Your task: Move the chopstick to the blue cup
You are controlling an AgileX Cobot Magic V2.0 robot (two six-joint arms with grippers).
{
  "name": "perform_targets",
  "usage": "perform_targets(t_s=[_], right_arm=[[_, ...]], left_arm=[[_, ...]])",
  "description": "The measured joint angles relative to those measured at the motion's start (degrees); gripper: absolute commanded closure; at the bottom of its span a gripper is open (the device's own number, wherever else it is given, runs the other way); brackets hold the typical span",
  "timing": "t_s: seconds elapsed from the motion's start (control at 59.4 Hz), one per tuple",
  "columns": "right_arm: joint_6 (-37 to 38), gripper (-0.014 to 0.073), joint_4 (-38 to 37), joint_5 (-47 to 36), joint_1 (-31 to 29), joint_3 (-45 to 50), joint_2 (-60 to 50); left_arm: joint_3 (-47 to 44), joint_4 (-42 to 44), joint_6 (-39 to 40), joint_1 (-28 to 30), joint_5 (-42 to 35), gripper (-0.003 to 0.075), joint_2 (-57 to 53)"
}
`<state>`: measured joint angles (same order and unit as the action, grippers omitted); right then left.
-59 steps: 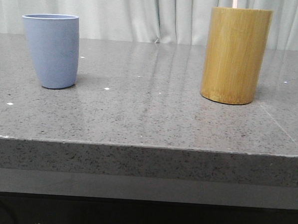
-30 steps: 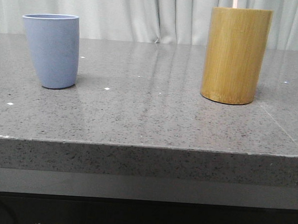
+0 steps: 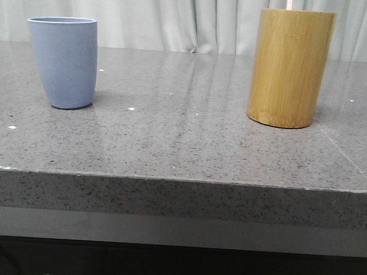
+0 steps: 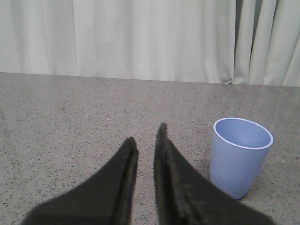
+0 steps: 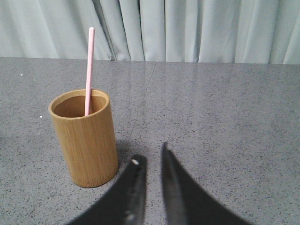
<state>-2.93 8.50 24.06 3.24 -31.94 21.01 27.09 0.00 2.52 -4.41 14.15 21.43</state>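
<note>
The blue cup point(image 3: 62, 63) stands upright at the table's left; in the left wrist view the same blue cup point(image 4: 240, 157) shows nothing inside. One pale pink chopstick point(image 5: 89, 65) stands in the tan bamboo holder point(image 5: 86, 140). In the front view only the chopstick tip point(image 3: 290, 1) pokes above the bamboo holder point(image 3: 290, 69) on the right. My left gripper point(image 4: 146, 135) hovers away from the blue cup, shut down to a narrow slit with nothing in it. My right gripper point(image 5: 151, 153) hovers away from the bamboo holder, likewise shut and holding nothing. Neither gripper shows in the front view.
The grey speckled stone table point(image 3: 183, 143) ends in a front edge close to the camera. A seam in the slab point(image 3: 349, 155) runs along its right side. Pale curtains point(image 3: 177, 17) hang behind the table.
</note>
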Motion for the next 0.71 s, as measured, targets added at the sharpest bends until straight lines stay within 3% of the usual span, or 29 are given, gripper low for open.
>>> perform_targets(t_s=[0.101, 0.185, 0.708], right_arm=[[0.00, 0.0012, 0.00, 0.00, 0.00, 0.00, 0.00], [0.00, -0.0021, 0.00, 0.04, 0.00, 0.00, 0.00], [0.00, -0.0013, 0.00, 0.13, 0.00, 0.00, 0.00]], left_arm=[[0.00, 0.00, 0.00, 0.00, 0.11, 0.0140, 0.00], [0.00, 0.00, 0.00, 0.00, 0.11, 0.0078, 0.00], [2.89, -0.39, 0.00, 0.00, -1.15, 0.0079, 3.61]])
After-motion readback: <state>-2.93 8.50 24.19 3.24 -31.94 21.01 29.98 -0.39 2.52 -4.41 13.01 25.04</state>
